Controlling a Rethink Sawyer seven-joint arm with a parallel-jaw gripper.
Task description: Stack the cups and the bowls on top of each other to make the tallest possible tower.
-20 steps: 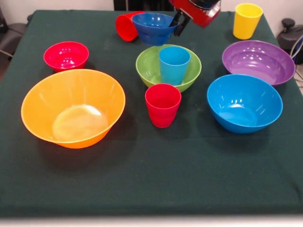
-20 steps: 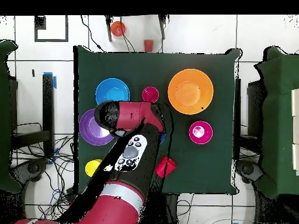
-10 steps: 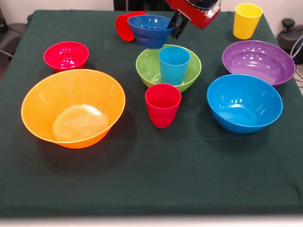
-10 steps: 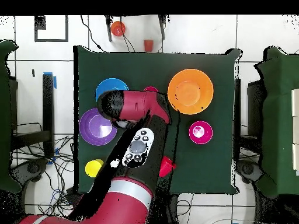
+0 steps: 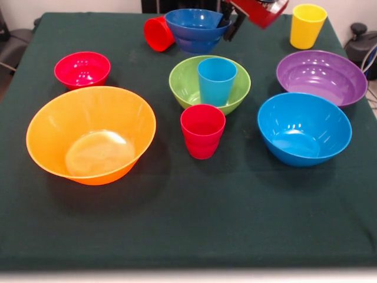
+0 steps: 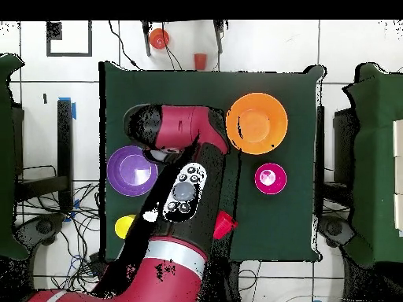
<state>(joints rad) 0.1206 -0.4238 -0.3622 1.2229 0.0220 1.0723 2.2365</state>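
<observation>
My gripper is at the table's far side, shut on the right rim of the small dark blue bowl, which hangs above the cloth. A red cup lies on its side just left of that bowl. A light blue cup stands inside the green bowl. A second red cup stands upright in front of the green bowl. The yellow cup stands at the far right. In the overhead view the arm hides the gripper and the middle bowls.
The huge orange bowl sits at near left, with the small red bowl behind it. The medium blue bowl and the purple bowl sit at the right. The dark green cloth has open room at the front.
The gripper has risen and shifted slightly right in the front view, carrying the small dark blue bowl up and away from the cloth. Nothing else has moved.
</observation>
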